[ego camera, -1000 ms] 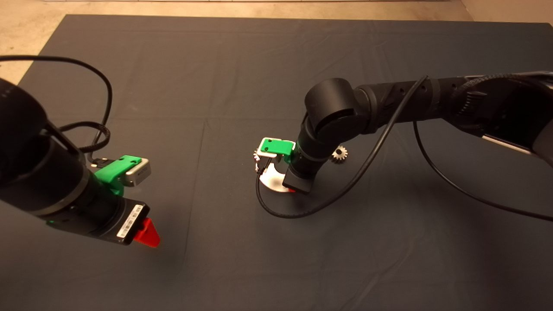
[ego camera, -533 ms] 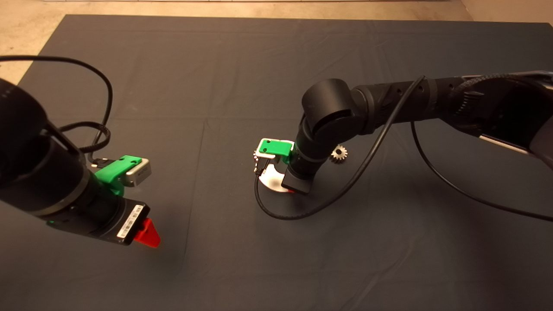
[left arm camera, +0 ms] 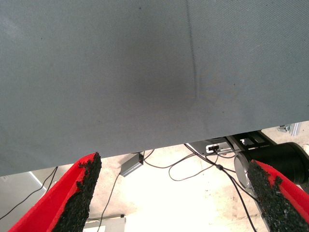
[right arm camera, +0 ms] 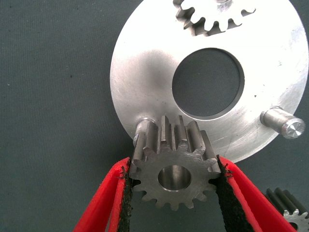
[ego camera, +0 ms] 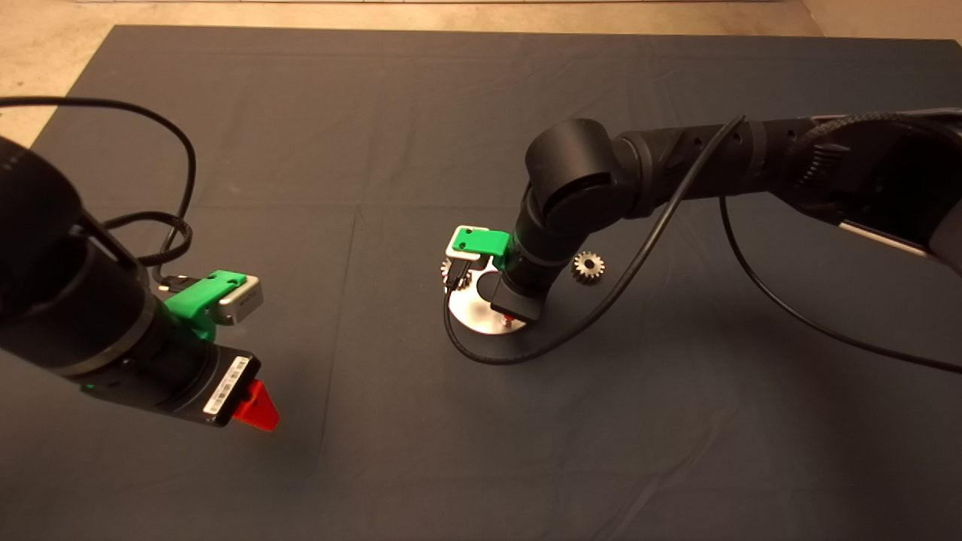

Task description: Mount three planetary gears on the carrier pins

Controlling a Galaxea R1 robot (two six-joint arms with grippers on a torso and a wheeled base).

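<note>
Dark mat beneath a planetary carrier with its second gear held just short of a pin.

Clamped across its toothed rim between the black pads (right arm camera: 226,193) of the right gripper (right arm camera: 175,186), the held gear (right arm camera: 174,175) hung with its bore beside, not over, the nearest carrier pin (right arm camera: 144,126). Being small, rigid steel, it would probably feel dense for its size and slip on smooth faces, so a flank grip that leaves the bore clear seemed soundest. One seated gear (right arm camera: 216,14) already sat on the far pin of the carrier disc (right arm camera: 140,77); another bare pin (right arm camera: 285,124) stood opposite. A loose gear (ego camera: 588,266) lay on the mat (ego camera: 676,421) just beside the disc. Well apart, the left gripper (ego camera: 255,406) waited at the mat's edge, its fingers (left arm camera: 79,193) spread on nothing.
</note>
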